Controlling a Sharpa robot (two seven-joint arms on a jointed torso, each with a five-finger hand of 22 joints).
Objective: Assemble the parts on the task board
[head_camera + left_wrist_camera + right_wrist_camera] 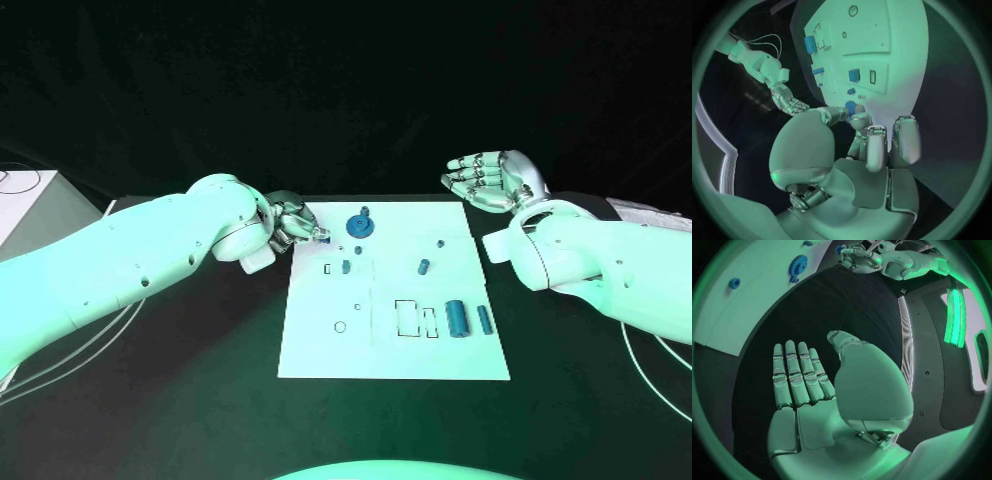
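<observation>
1. Nearest the head camera, the near edge of the white task board (392,365) lies well inside the black table (188,400), with bare table in front of it and on both sides.
2. Near the board's near right corner, two blue cylinders (457,319) lie side by side, just beside a pair of rectangular cutouts (407,318); a small oval slot (340,326) sits toward the near left.
3. At mid-board, a small blue peg (423,267) lies toward the right edge, and a small dark piece (348,267) sits near the left edge.
4. By the board's far edge, a blue gear (361,225) stands left of centre, close to the left hand.
5. Left hand (293,224) hovers over the far left corner of the board, fingers curled toward the thumb. In the left wrist view (864,135) a small blue part (851,107) sits right at the fingertips; whether it is pinched or only touched I cannot tell.
6. Right hand (490,178) is raised beyond the board's far right corner, off the board, its fingers bent in the head view; in the right wrist view (807,385) they lie side by side, grasping nothing, over bare table.
7. Between the two hands, the far edge of the board is unobstructed apart from the gear.
</observation>
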